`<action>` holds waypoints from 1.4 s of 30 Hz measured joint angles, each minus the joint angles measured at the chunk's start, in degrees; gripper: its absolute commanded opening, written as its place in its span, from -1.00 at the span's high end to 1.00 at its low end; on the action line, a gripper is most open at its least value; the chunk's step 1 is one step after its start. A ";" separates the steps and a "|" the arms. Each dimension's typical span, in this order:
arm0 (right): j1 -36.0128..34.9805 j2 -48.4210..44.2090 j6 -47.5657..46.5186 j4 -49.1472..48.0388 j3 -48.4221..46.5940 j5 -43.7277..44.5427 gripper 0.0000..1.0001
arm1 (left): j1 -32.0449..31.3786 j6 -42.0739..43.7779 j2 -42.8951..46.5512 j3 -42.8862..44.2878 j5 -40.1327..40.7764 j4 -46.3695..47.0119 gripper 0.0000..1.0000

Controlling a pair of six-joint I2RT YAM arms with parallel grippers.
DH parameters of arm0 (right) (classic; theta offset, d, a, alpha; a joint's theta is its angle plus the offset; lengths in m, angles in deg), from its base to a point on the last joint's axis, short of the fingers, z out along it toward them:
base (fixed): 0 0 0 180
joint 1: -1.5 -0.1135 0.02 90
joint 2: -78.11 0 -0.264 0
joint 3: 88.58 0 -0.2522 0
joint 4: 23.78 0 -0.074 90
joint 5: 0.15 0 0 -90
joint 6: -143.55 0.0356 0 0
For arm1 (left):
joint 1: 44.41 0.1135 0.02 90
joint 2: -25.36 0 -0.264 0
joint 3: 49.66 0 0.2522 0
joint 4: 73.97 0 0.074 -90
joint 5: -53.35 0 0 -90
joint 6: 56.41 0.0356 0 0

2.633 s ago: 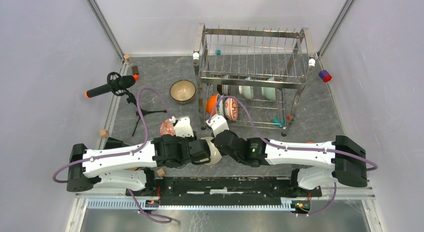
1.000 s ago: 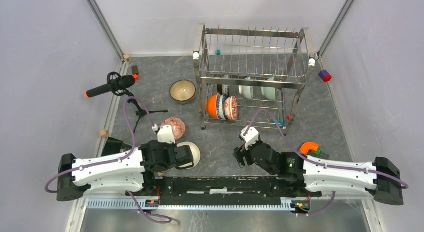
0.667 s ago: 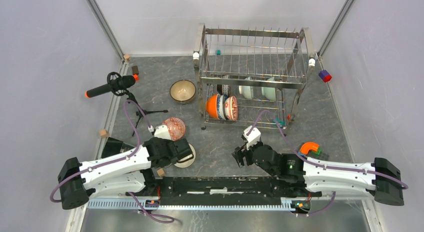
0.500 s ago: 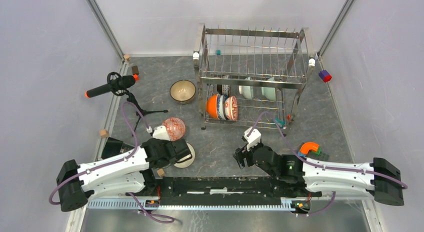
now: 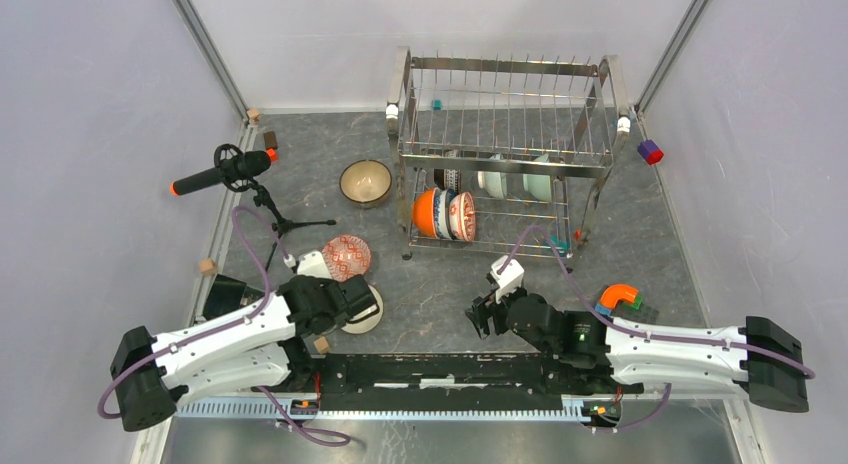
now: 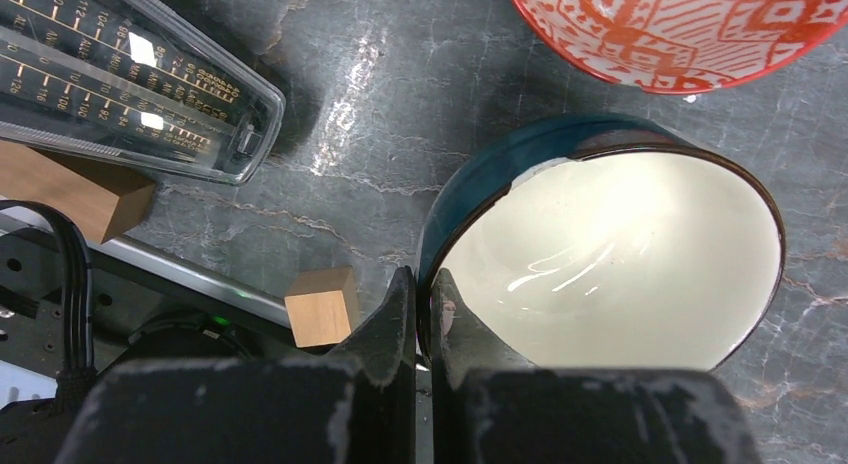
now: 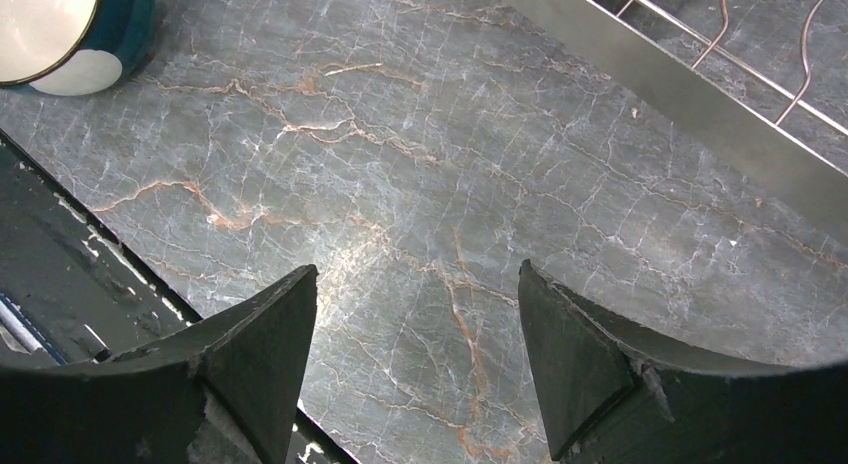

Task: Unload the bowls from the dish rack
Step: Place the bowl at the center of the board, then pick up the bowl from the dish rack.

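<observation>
Bowls (image 5: 446, 214) stand on edge in the dish rack (image 5: 505, 165) lower tier, toward the far edge from my right end effector (image 7: 415, 284), jaws apart, nearer arm. Left end effector (image 6: 420, 302) clamps the teal bowl (image 6: 610, 264) rim, near-left desk (image 5: 440, 284).

I see a dark grey marble-patterned tabletop (image 7: 450, 184) with pale and rust veins. At the near left lies a clear plastic scale bar with printed numbers (image 6: 130, 84), a tan wooden block (image 6: 70, 189) just beside it and a small pale wooden cube (image 6: 322, 306) near both. Farther left a black microphone with orange ends (image 5: 222, 171) stands on a thin black tripod (image 5: 285, 224). A curved orange plastic piece (image 5: 619, 295) sits near right, and a blue-and-red block (image 5: 650, 152) far right.
</observation>
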 measured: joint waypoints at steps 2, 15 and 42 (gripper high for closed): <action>0.00 -0.20 0.20 -0.02 0.28 -0.20 -0.56 | 0.22 -0.07 -0.81 0.00 0.04 0.00 0.75; 0.00 -1.38 0.57 -0.20 0.42 -0.35 -0.57 | 0.26 -0.09 2.91 -0.48 0.20 1.05 0.01; 0.00 -15.21 -9.16 3.96 -2.80 2.43 -0.55 | 0.26 41.29 11.17 15.93 0.48 26.43 -0.99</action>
